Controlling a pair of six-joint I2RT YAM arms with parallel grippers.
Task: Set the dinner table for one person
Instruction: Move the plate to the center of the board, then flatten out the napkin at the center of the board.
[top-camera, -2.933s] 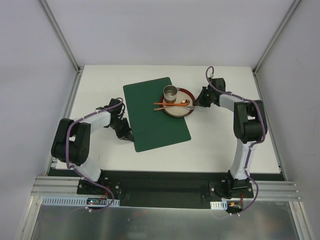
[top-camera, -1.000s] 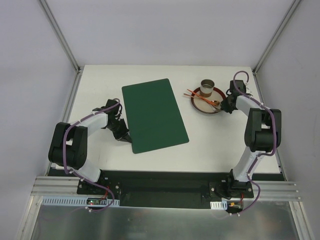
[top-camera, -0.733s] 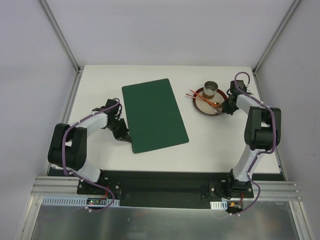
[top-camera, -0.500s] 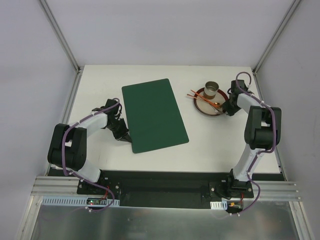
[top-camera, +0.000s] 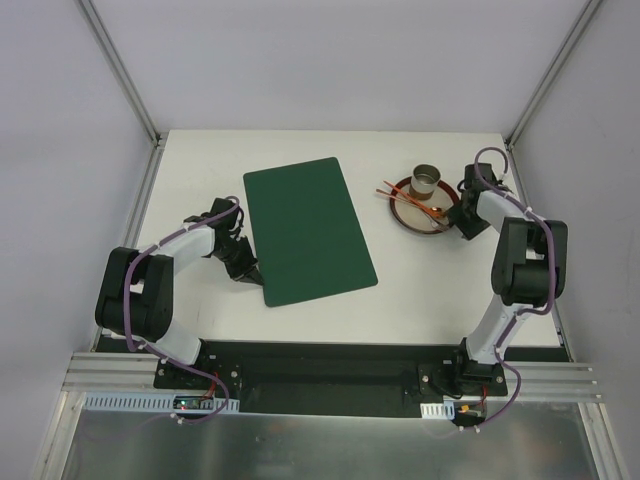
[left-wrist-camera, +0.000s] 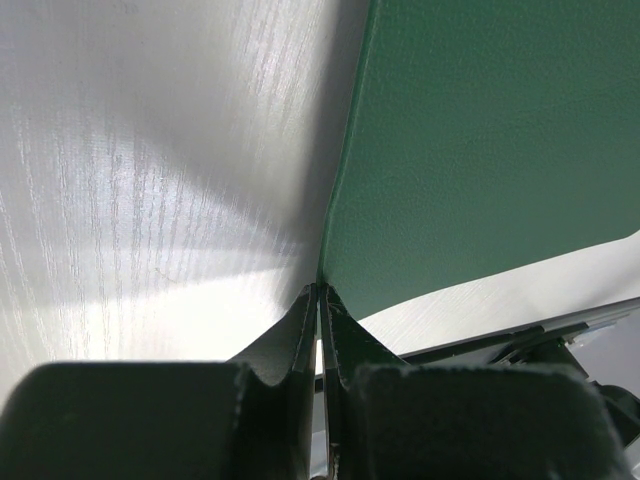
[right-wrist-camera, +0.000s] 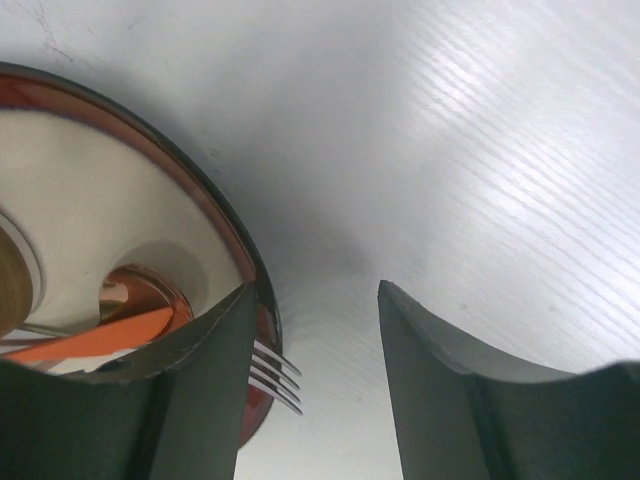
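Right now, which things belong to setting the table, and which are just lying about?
Job: dinner table, green placemat, plate, cup, fork, orange utensil.
Lying about: nothing loose; only the aluminium frame posts.

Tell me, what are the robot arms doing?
The left arm's fingers are pinched shut on the near corner of the green placemat. The right arm's fingers stand open at the edge of the plate, which carries a cup and cutlery and sits on the white table, right of the placemat.
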